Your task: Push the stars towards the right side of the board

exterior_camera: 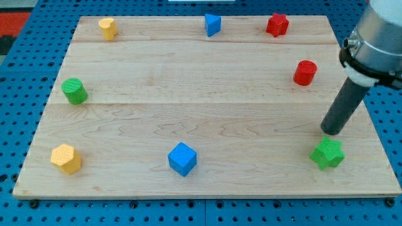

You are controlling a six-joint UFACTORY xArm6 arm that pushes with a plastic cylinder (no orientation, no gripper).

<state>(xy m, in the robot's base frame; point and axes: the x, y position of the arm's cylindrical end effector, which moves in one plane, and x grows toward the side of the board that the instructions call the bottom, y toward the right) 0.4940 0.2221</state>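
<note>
A red star (277,24) sits near the board's top edge, right of centre. A green star (328,154) sits near the bottom right corner. My tip (332,132) rests on the board just above the green star, a small gap apart from it. The dark rod rises from it up and to the right into the grey arm body.
On the wooden board (188,81) there are also a red cylinder (305,73) at the right, a blue triangular block (213,24) at the top, a yellow block (108,27) top left, a green cylinder (75,91) at the left, a yellow hexagonal block (66,158) bottom left, and a blue cube (182,158) at the bottom.
</note>
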